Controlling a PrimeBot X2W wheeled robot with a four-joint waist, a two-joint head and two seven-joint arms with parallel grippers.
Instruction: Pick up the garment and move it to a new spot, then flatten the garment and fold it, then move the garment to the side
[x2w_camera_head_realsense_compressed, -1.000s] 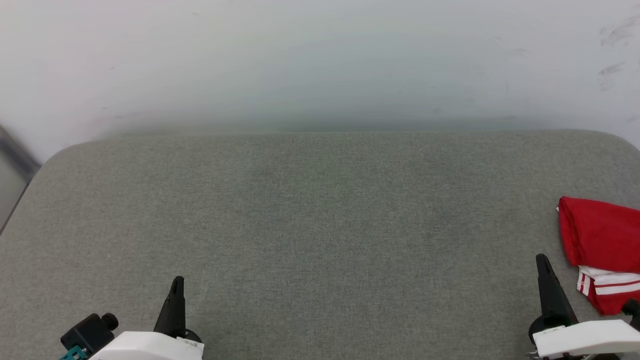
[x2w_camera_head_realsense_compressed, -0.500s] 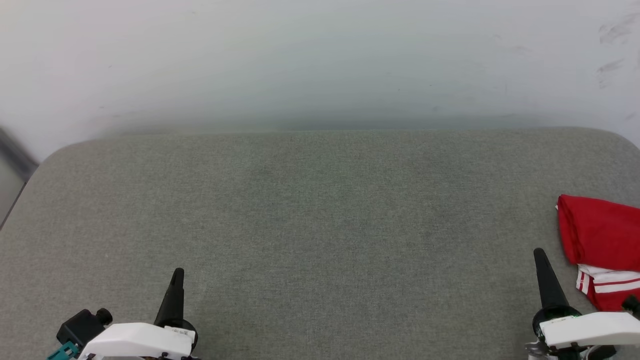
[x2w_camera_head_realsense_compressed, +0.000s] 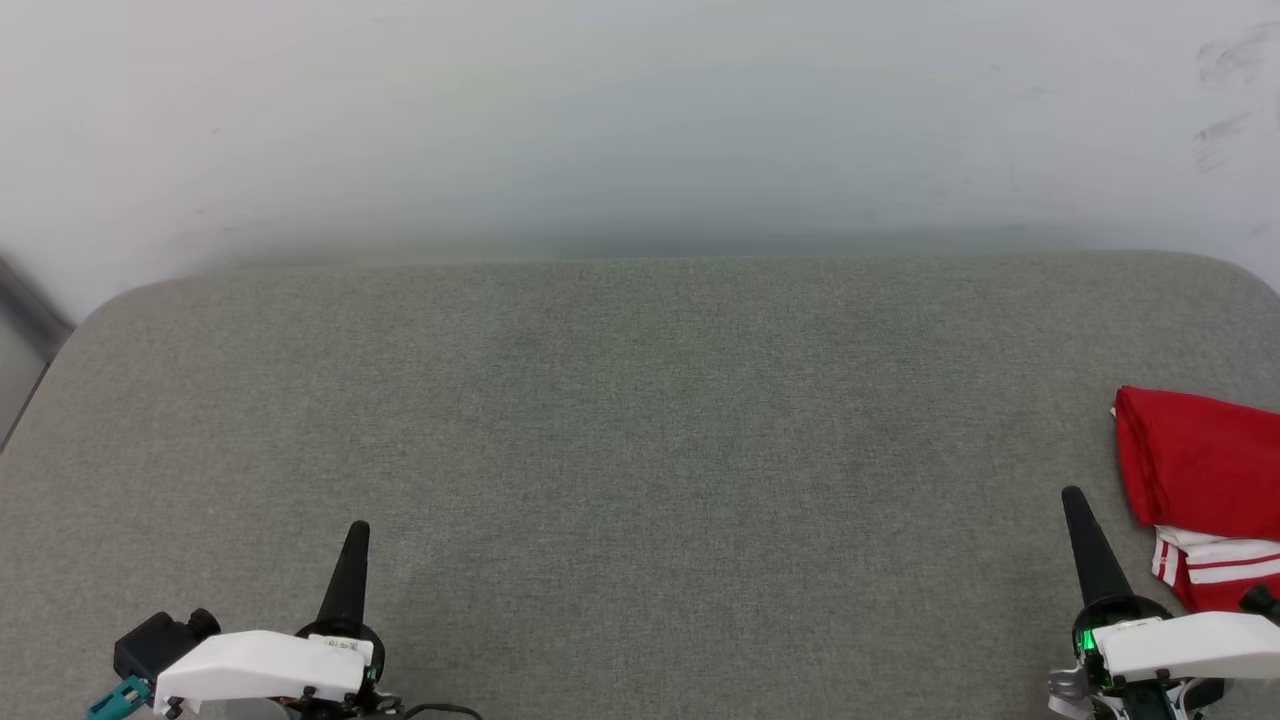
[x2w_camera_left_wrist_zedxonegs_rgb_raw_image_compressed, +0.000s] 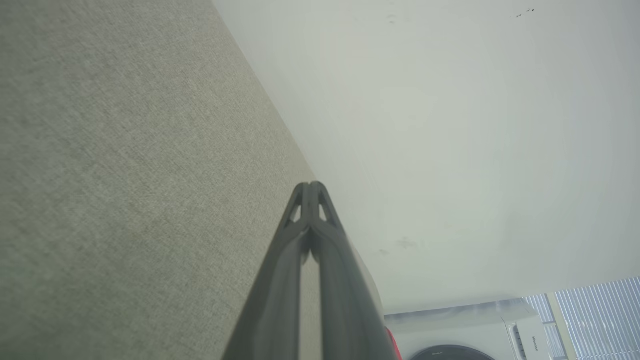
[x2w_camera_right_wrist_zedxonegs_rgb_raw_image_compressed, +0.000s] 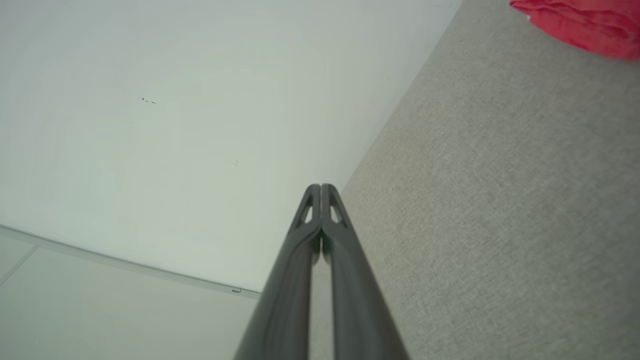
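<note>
The garment (x2w_camera_head_realsense_compressed: 1200, 480), red with a white sleeve and red stripes, lies folded at the right edge of the grey fabric surface (x2w_camera_head_realsense_compressed: 640, 430), partly cut off by the head view's border. Its red folds also show in the right wrist view's top corner as the garment (x2w_camera_right_wrist_zedxonegs_rgb_raw_image_compressed: 585, 25). My right gripper (x2w_camera_head_realsense_compressed: 1074, 498) is shut and empty, just left of the garment and apart from it. Its closed tips (x2w_camera_right_wrist_zedxonegs_rgb_raw_image_compressed: 320, 189) point toward the wall. Shut and empty too, my left gripper (x2w_camera_head_realsense_compressed: 359, 530) hovers at the lower left, far from the garment, its tips (x2w_camera_left_wrist_zedxonegs_rgb_raw_image_compressed: 310, 186) pressed together.
A pale wall (x2w_camera_head_realsense_compressed: 640, 120) rises behind the surface's far edge. The surface has rounded corners at left and right. A white washing machine (x2w_camera_left_wrist_zedxonegs_rgb_raw_image_compressed: 475, 335) stands beyond the surface in the left wrist view, with window blinds (x2w_camera_left_wrist_zedxonegs_rgb_raw_image_compressed: 600, 315) beside it.
Both grippers have shifted slightly up the head view, and the whole picture has drifted a little, so the camera moved. The garment lies as before. Both grippers stayed shut.
</note>
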